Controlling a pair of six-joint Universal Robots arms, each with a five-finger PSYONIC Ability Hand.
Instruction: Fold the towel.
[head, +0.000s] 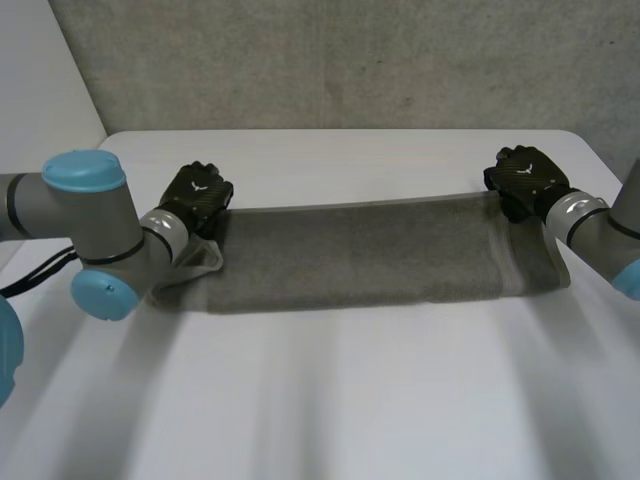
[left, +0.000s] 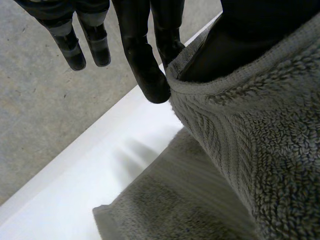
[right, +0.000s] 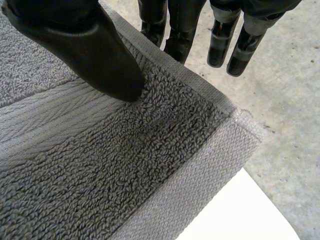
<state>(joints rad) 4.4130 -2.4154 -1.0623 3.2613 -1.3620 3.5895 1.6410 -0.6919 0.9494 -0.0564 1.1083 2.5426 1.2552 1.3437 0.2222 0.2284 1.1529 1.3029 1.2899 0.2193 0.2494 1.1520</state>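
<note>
You have both hands gripping the far corners of the towel (head: 360, 250).
The towel is a long grey strip, and the white surface (head: 350, 400) lies under it and runs bare on its near side. Your left hand (head: 197, 198) is at the towel's far left corner. There one finger (left: 147, 70) presses the hem against the thumb, so the hand is closed on the cloth, and the other fingers hang straight and free beside the hem. That corner is raised, and the cloth drapes down from it to the part lying flat. Your right hand (head: 527, 178) is at the towel's far right corner. Its thumb (right: 85, 45) bears down on top of the pile while two fingers (right: 172, 30) sit behind the hem, pinching the towel between them.
</note>
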